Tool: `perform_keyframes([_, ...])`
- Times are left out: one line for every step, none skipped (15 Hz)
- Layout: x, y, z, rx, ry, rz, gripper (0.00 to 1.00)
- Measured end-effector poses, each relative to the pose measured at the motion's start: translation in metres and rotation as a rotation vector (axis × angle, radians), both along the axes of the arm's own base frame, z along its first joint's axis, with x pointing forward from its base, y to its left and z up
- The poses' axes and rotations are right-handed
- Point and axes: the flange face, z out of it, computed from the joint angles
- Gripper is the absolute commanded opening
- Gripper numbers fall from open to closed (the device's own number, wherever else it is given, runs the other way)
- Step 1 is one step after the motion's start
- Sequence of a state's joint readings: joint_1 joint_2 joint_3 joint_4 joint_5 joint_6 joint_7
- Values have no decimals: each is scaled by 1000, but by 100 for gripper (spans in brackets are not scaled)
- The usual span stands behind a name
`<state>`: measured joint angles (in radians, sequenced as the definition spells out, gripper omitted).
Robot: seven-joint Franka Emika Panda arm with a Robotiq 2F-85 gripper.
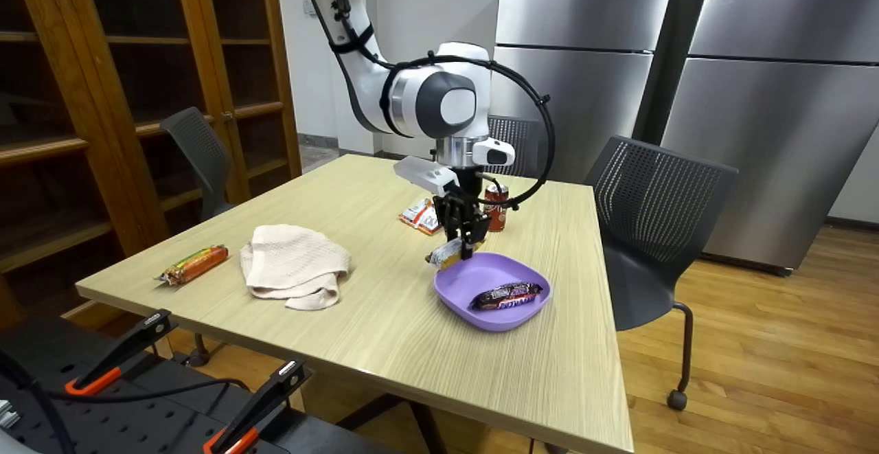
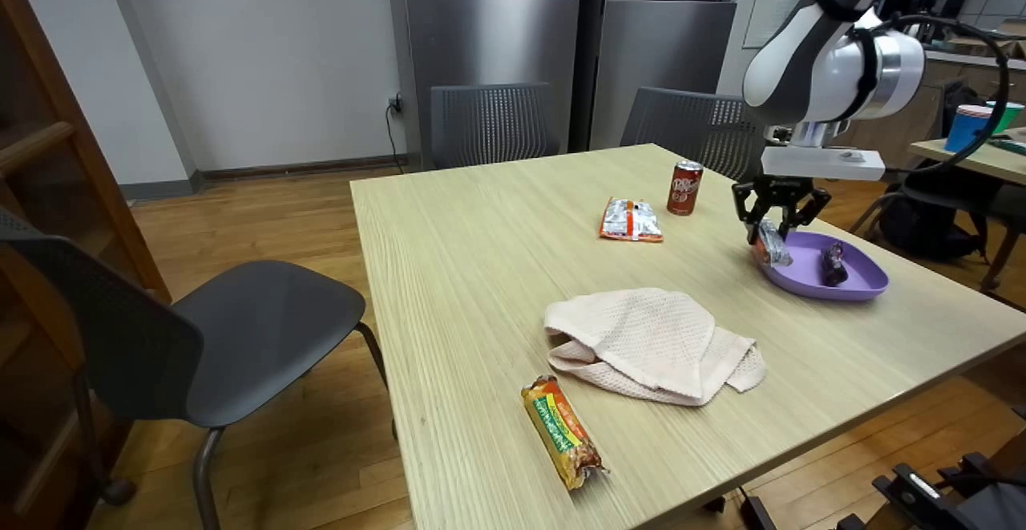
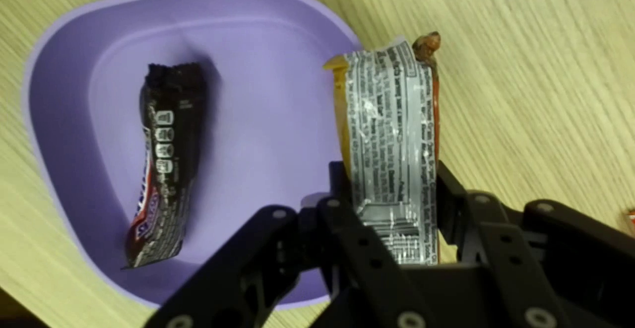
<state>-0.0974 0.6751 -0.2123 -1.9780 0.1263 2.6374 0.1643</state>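
My gripper (image 3: 389,184) is shut on a snack packet (image 3: 387,119) with a silvery, text-covered back and yellow and orange sides. Its fingers press the packet from both sides. In the wrist view the packet overlaps the rim of a purple dish (image 3: 268,119); whether they touch I cannot tell. Inside that dish lies a dark-wrapped bar (image 3: 171,164), left of the gripper in the wrist view. Both exterior views show the held packet (image 2: 771,245) low at the dish's edge, with the dark bar (image 1: 506,296) in the dish.
A red soda can (image 2: 684,188) stands behind the gripper, near a silver-and-orange packet (image 2: 631,220). A crumpled pale cloth (image 1: 294,265) and a yellow-orange packet (image 1: 196,265) lie farther along the table (image 1: 384,330). Dark chairs (image 1: 652,234) stand around it.
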Motion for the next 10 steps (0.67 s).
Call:
perform_keyframes([-3,-5,-1,-2,4,-10,17])
perform_keyframes([-7,-10,-2,-3,8,-19,17])
perform_keyframes([-10,-16,-3,-5,11,-29,17])
perform_keyframes([-12,-20,-3,-6,14,-38,17])
perform_keyframes([-15,-25,-4,-7,15,-46,17])
perform_keyframes([-17,-29,-4,-7,17,-54,17])
perform_keyframes([-19,-33,-5,-7,19,-62,17])
perform_keyframes([-21,-37,-7,-7,21,-69,17])
perform_keyframes([-23,-40,-8,-6,24,-75,17])
perform_keyframes([-24,-43,-10,-5,27,-82,17])
